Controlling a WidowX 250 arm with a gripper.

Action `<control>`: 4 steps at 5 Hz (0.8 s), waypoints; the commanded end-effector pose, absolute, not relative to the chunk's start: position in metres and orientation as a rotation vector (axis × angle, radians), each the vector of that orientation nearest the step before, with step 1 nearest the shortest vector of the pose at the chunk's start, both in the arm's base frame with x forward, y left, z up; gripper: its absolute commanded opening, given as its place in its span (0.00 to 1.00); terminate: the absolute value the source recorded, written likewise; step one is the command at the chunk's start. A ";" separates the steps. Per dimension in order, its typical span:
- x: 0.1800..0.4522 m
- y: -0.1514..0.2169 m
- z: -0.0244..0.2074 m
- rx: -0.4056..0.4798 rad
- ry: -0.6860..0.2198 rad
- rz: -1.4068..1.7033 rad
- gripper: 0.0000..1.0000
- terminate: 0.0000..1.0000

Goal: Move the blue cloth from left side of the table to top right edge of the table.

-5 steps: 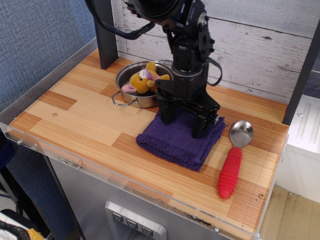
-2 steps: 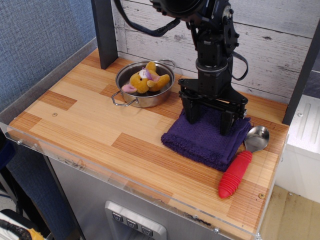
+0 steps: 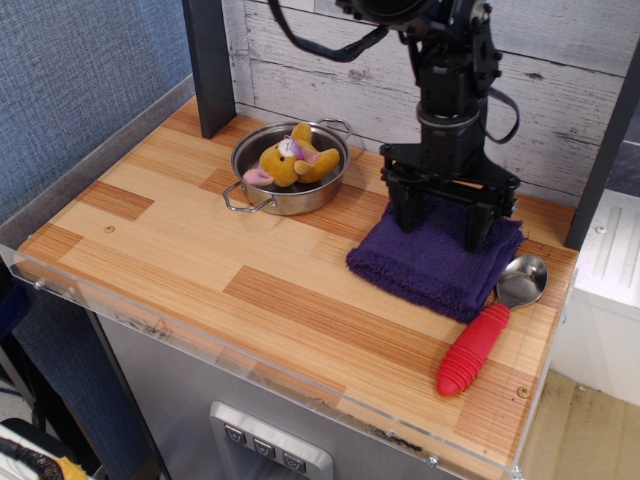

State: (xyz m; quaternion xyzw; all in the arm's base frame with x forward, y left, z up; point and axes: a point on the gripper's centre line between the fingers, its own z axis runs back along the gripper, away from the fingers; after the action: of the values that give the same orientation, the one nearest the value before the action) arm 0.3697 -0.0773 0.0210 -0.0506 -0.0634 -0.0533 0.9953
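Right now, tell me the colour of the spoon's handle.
Bright red, ribbed; the spoon has a shiny metal bowl. Clearest in the only camera view.

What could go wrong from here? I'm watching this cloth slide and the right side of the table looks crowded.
1. The blue cloth now lies against the bowl end of the red-handled spoon; dragging further could push the spoon toward the table edge and off.
2. The gripper presses on the cloth's rear part only, so the front could bunch or fold.
3. The cloth already lies close to the right edge; overshooting might leave it hanging over.
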 end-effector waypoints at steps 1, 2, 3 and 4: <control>0.381 -0.082 0.027 -0.099 -0.157 -0.124 1.00 0.00; 0.380 -0.078 0.044 -0.095 -0.165 -0.121 1.00 0.00; 0.381 -0.080 0.063 -0.092 -0.205 -0.135 1.00 0.00; 0.387 -0.080 0.096 -0.124 -0.272 -0.109 1.00 0.00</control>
State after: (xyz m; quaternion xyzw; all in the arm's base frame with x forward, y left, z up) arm 0.3823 -0.0838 0.0683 -0.0595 -0.0964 -0.0516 0.9922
